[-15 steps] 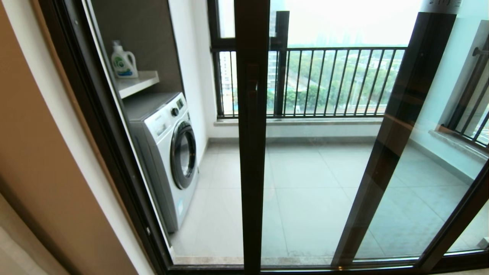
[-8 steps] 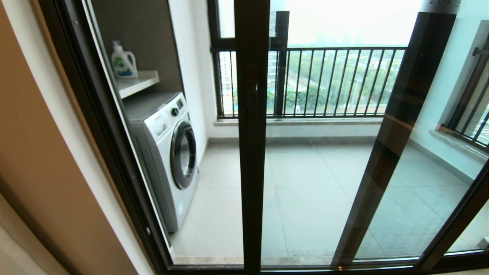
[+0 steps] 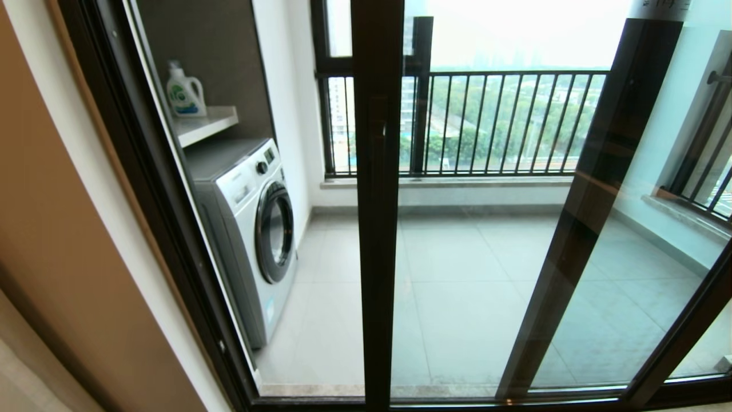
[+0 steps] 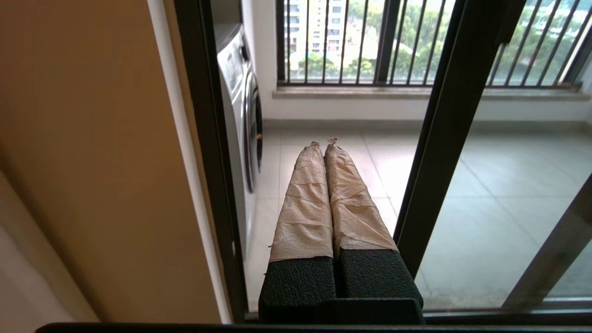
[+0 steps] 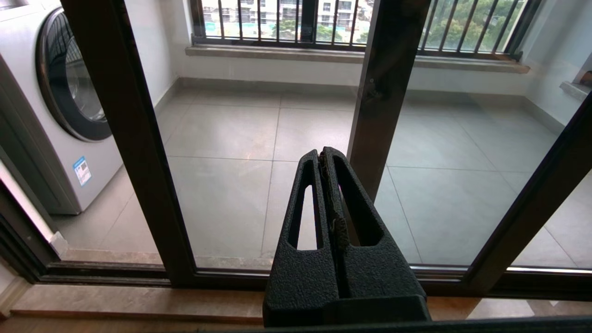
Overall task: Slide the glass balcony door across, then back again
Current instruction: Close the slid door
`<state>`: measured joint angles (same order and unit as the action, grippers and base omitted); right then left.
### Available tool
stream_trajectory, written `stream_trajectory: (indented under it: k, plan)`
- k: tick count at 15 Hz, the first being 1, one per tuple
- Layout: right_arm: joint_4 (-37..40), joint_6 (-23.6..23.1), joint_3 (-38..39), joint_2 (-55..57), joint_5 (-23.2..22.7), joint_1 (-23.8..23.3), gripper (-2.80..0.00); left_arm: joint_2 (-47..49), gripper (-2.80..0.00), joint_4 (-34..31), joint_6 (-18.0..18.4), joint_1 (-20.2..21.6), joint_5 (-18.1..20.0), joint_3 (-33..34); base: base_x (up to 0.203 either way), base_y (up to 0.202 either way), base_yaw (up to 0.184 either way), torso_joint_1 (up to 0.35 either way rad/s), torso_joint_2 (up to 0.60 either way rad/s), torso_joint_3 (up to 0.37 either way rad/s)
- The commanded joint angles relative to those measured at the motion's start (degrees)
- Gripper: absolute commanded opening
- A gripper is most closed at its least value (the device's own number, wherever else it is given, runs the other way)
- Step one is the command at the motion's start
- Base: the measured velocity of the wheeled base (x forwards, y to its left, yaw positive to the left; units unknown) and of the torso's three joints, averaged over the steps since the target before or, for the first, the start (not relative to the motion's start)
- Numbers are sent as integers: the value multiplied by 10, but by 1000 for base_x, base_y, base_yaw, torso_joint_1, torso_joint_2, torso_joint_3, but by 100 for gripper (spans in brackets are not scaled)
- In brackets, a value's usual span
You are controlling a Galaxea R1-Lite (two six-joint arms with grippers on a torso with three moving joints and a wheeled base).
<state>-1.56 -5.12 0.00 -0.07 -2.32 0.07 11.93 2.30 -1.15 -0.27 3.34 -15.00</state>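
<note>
The glass balcony door fills the middle of the head view. Its dark upright runs straight down the centre, with a short dark bar handle on it. Left of that upright the doorway looks open onto the balcony. Neither gripper shows in the head view. In the left wrist view my left gripper, its fingers wrapped in beige tape, is shut and empty, low down between the outer frame and the door upright. My right gripper is shut and empty, low in front of the door glass.
A white washing machine stands on the balcony at the left, under a shelf with a detergent bottle. Behind the door glass a second dark upright leans across. A black railing closes the far side. A beige wall borders the left.
</note>
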Motion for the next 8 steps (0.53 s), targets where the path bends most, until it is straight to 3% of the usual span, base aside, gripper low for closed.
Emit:
stream_trajectory:
  k: [1, 4, 8]
  plan:
    - [0, -1, 7, 1, -1, 0, -280, 193, -280, 42, -3, 0, 7, -98, 0, 0, 0, 0, 0, 0]
    - [0, -1, 7, 1, -1, 0, -280, 394, -280, 94, -8, -12, 16, -226, 0, 0, 0, 0, 0, 0]
    - [0, -1, 7, 1, -1, 0, -280, 585, -280, 126, -40, -128, 21, -387, 0, 0, 0, 0, 0, 0]
